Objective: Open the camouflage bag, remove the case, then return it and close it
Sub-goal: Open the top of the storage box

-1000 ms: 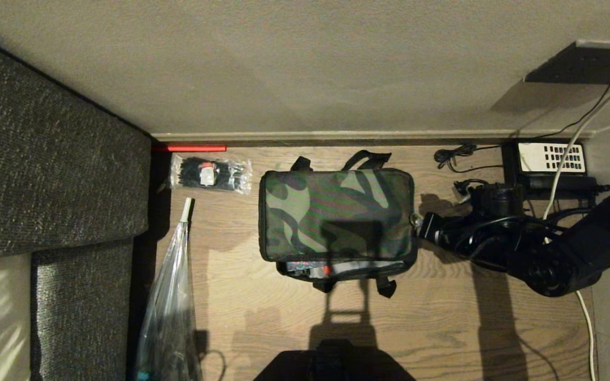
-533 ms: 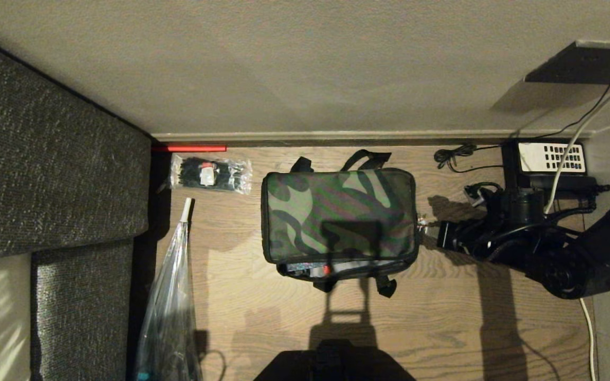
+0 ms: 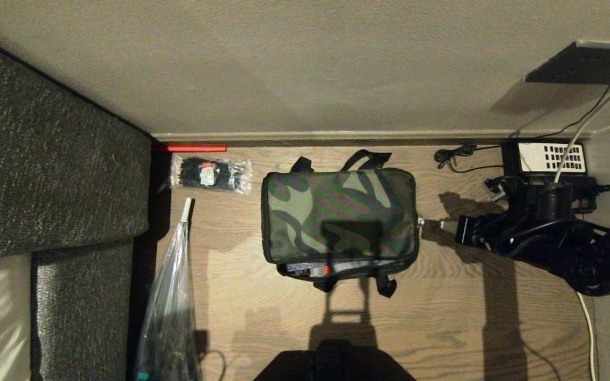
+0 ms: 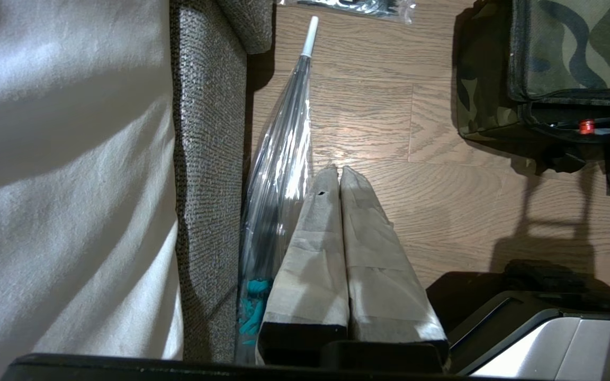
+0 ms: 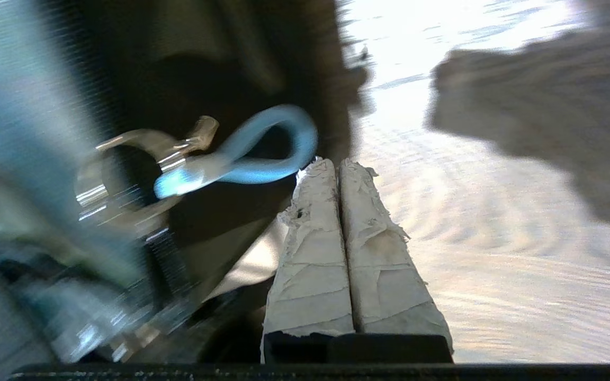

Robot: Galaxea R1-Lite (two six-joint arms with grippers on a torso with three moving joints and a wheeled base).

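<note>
Head view: the camouflage bag (image 3: 339, 217) sits on the wooden floor (image 3: 442, 317), lid down; the right gripper (image 3: 445, 226) is just beside its right end. Left wrist view: left gripper (image 4: 339, 172) pressed together over the floor, parked. Right wrist view: right gripper fingers (image 5: 315, 211) pressed together, tips clear of a blue loop (image 5: 268, 153) on a metal ring (image 5: 125, 174)

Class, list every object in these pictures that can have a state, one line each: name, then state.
camouflage bag: on the floor, lid down, front edge gaping a little.
case: inside the bag, only an edge with a red dot showing.
right claw: shut, beside the bag's right side.
left claw: shut, above the floor, holding nothing.
clear umbrella: folded, lying along the sofa.
</note>
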